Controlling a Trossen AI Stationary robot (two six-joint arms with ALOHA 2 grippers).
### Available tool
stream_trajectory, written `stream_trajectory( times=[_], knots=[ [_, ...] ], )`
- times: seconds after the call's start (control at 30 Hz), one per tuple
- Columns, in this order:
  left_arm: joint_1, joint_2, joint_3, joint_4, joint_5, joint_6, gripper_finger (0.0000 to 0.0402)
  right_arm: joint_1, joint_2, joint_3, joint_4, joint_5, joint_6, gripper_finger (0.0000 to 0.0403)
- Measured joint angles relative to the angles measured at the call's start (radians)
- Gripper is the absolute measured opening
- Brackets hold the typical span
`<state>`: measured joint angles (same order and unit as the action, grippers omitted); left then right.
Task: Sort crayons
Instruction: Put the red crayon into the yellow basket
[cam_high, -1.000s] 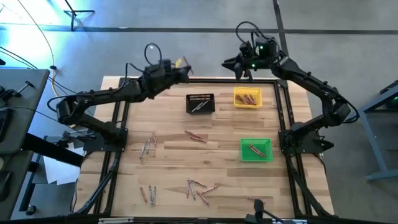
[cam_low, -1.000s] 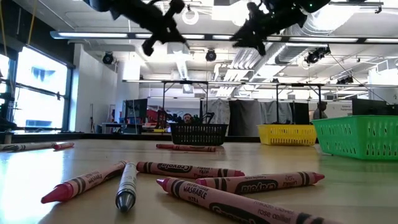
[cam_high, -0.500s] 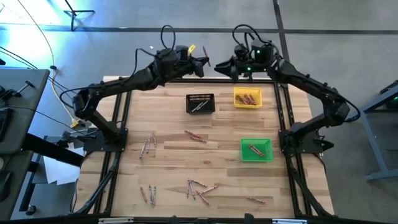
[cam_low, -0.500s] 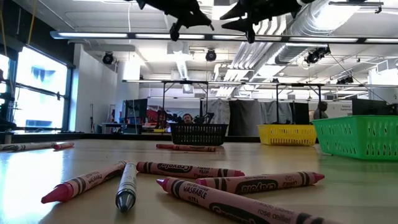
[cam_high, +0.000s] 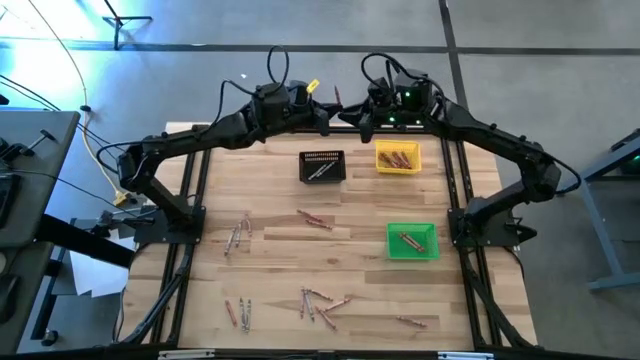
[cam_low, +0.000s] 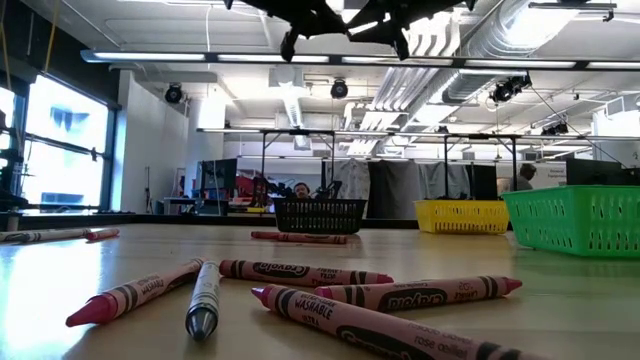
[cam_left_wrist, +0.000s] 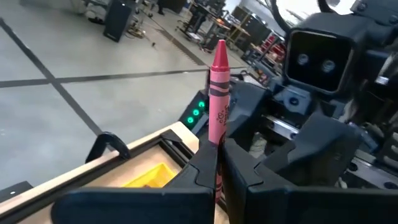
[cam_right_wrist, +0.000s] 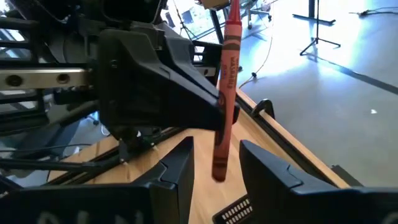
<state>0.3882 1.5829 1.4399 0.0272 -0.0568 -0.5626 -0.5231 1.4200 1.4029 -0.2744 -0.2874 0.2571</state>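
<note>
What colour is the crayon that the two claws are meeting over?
Reddish-pink with a black band; the crayon shows best in the left wrist view.

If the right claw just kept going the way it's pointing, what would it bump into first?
Most likely the red crayon standing between the right gripper's open fingers, held by the left gripper just behind it. How close is hard to judge.

Even, bright light from ceiling strip lamps (cam_low: 300, 57); a blue glare washes the floor (cam_high: 60, 40) at the overhead view's upper left. Near crayons (cam_low: 330, 290) in the low view are slightly soft
</note>
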Motion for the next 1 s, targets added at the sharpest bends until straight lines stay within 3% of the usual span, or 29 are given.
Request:
stream_trajectory(
  times=[0.37, 0.5, 0.7, 1.0],
  knots=[
    [-0.023, 0.0, 0.0, -0.008, 0.028, 0.024, 0.0, 0.041, 0.046, 0.0, 0.003, 0.035, 0.015, 0.0112],
    [-0.023, 0.0, 0.0, -0.028, 0.03, 0.02, 0.0, 0.041, 0.047, -0.001, 0.008, 0.045, 0.015, 0.0087],
    [-0.022, 0.0, 0.0, -0.034, 0.028, 0.019, 0.0, 0.039, 0.046, -0.001, 0.008, 0.049, 0.005, 0.0016],
    [-0.012, 0.0, 0.0, -0.033, 0.019, 0.071, 0.0022, 0.02, 0.045, -0.001, 0.01, 0.043, 0.007, 0.001]
  ],
)
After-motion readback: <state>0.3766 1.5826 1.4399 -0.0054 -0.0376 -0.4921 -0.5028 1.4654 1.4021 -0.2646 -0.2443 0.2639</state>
